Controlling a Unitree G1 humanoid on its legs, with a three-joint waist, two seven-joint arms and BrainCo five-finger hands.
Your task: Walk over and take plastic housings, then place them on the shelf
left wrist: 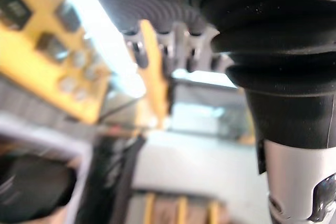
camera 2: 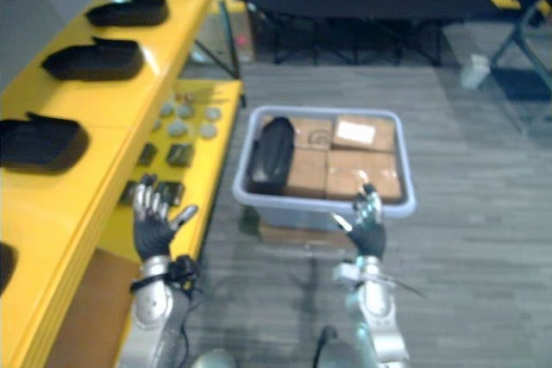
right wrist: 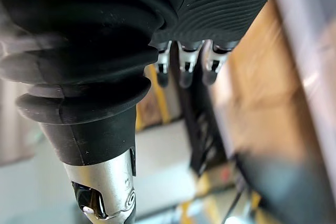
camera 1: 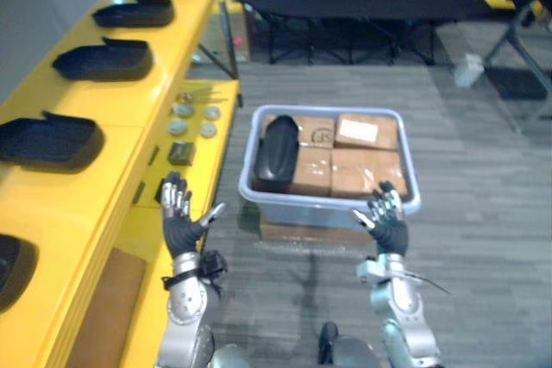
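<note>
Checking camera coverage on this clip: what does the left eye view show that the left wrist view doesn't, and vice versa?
Left eye view, not the wrist view: the open right hand before the grey bin, cardboard boxes inside it, a row of black housings on the yellow shelf. Left wrist view, not the eye view: brown boxes behind yellow posts, blurred past the fingers. Both: the open left hand, small parts on the shelf's lower level, the bin's housing, blurred in the wrist view.

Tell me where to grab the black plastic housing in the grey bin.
Probably grip the black plastic housing across its narrow middle, from above: it lies lengthwise, with brown cardboard boxes and the grey plastic bin wall close alongside.
</note>
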